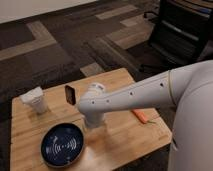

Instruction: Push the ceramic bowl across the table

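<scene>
A dark blue ceramic bowl (62, 145) with a pale ring pattern sits at the front left of the wooden table (125, 137). My white arm reaches in from the right across the table. My gripper (92, 121) points down just right of the bowl's rim, close to it or touching it; I cannot tell which.
A white box-like object (35, 100) stands at the back left. A small dark upright object (70, 94) stands behind the gripper. An orange object (140, 116) lies on the right under my arm. A black office chair (182, 35) stands back right on the carpet.
</scene>
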Controlling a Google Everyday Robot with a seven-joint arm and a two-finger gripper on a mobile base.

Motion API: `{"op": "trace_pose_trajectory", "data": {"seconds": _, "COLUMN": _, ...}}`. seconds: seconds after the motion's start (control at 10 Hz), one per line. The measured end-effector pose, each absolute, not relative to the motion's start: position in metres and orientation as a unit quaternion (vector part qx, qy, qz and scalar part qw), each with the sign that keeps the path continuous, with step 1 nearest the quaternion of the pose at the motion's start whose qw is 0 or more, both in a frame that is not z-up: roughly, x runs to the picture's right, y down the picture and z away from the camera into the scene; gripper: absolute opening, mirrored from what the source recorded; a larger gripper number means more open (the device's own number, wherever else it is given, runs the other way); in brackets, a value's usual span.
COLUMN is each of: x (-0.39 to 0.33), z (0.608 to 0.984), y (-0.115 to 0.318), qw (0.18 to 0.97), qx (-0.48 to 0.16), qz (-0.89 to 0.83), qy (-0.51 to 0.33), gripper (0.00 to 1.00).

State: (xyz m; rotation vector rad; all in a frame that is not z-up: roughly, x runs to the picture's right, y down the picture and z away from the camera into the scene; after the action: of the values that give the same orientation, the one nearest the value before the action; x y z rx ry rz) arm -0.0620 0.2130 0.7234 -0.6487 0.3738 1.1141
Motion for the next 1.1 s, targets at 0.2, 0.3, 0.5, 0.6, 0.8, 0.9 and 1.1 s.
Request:
{"op": "trace_pose_trajectory", "data": {"seconds": 0.2, "x": -0.082, "z": 0.726, "y": 0.201, "qw": 0.796, "qx": -0.302, "qz": 0.499, "qy": 0.163, "gripper": 0.65}}
{"op": "trace_pose_trajectory", "data": {"seconds": 0.3, "x": -0.096, "z": 0.729, "y": 0.198, "qw": 0.803, "qx": -0.306, "qz": 0.487, "qy": 0.157, "gripper": 0.65}}
{"op": "trace_pose_trajectory", "data": {"seconds": 0.5, "x": -0.139, "z": 0.732, "y": 0.203, "qw": 0.819, "qx": -0.327, "qz": 0.448, "qy": 0.144, "gripper": 0.65}}
{"op": "trace_pose_trajectory", "data": {"seconds": 0.6, "x": -0.165, "z": 0.732, "y": 0.207, "qw": 0.829, "qx": -0.341, "qz": 0.423, "qy": 0.135, "gripper": 0.65}}
{"op": "trace_pose_trajectory", "data": {"seconds": 0.8, "x": -0.192, "z": 0.731, "y": 0.205, "qw": 0.841, "qx": -0.351, "qz": 0.393, "qy": 0.125, "gripper": 0.65}}
{"op": "trace_pose_trajectory", "data": {"seconds": 0.9, "x": -0.206, "z": 0.728, "y": 0.2, "qw": 0.849, "qx": -0.353, "qz": 0.374, "qy": 0.118, "gripper": 0.65}}
{"op": "trace_pose_trajectory", "data": {"seconds": 1.1, "x": -0.238, "z": 0.713, "y": 0.196, "qw": 0.867, "qx": -0.358, "qz": 0.332, "qy": 0.1, "gripper": 0.65}}
